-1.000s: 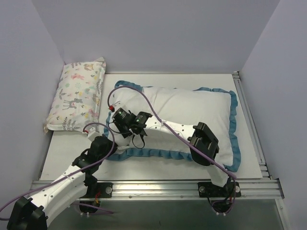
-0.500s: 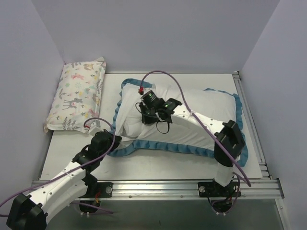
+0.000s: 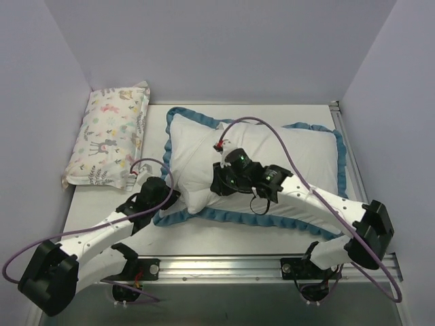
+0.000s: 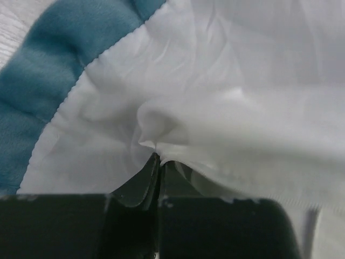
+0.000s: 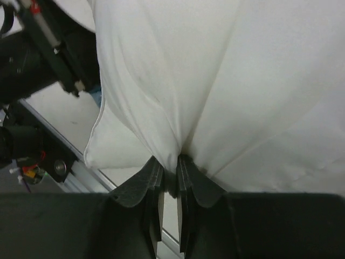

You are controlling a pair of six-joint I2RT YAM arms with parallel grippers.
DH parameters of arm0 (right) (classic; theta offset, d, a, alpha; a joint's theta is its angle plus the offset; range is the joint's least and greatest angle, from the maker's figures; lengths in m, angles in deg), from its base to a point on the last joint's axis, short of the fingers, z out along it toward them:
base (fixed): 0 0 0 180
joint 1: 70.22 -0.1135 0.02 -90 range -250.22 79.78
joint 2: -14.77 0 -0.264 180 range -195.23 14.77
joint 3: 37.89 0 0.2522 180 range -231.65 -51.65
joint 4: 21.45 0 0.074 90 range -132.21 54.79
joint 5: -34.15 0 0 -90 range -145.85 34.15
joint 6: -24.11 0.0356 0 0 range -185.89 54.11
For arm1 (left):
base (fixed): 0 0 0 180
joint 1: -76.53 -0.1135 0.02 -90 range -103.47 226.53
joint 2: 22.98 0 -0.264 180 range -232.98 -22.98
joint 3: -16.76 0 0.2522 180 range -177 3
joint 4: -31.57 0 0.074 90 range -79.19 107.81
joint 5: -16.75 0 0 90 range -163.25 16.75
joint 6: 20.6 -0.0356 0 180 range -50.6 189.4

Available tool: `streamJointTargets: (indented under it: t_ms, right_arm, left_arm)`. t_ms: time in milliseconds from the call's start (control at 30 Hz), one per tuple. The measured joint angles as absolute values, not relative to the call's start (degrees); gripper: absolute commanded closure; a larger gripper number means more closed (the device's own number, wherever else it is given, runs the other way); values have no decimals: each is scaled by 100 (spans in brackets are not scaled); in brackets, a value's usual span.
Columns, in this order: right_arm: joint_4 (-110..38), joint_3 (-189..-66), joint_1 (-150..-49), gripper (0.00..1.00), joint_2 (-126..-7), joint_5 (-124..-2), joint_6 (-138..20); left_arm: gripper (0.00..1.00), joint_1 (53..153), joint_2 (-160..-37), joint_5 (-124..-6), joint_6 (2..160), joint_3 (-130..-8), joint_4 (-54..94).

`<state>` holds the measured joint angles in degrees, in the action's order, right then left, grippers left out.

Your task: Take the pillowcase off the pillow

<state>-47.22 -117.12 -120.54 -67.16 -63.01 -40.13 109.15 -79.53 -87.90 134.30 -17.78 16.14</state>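
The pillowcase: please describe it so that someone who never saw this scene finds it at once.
On the white table, the largest soft thing lies in the middle. The pillowcase is its white cover. Only it has a teal-blue frilled edge; the small pillow at the far left has a pastel animal print and no frill.

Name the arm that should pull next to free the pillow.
Right. The right jaws pinch the pillow, whose corner already overlaps the frill; the left jaws pin the pillowcase beside that frill, probably best as anchor.
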Motion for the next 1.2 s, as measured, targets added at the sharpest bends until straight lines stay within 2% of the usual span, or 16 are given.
streamJointTargets:
  t_ms: [100, 133, 233, 300, 667, 933, 1133, 1200]
  right_arm:
    - [-4355, -10777, -12375, 100, -6015, -6196, -3832]
    - [-4259, -10504, -12402, 100, -5807, -6176, -3742]
    - [-4226, -9920, -12389, 100, -5403, -6036, -3572]
    - [-4165, -9664, -12389, 100, -5348, -5955, -3456]
    - [-4244, -9774, -12463, 100, -5505, -5556, -3443]
    - [-4390, -9826, -12472, 100, -5573, -5363, -3443]
    - [-4611, -9828, -12399, 100, -5468, -5293, -3467]
    - [-4692, -9828, -12295, 100, -5425, -5295, -3495]
  left_arm:
    - [86, 10913, -8325, -8784, 13282, -2202, 1345]
    - [67, 10906, -8378, -8788, 13198, -2305, 1281]
    - [38, 10795, -8402, -9011, 12906, -2554, 1093]
    - [32, 10747, -8347, -9083, 12737, -2679, 999]
    - [17, 11127, -7014, -9160, 11590, -3498, 127]
    - [14, 11131, -8830, -8734, 10425, -5146, 311]
    - [14, 11131, -9752, -8430, 9876, -5439, 392]
    - [19, 11129, -9840, -8391, 9800, -5441, 442]
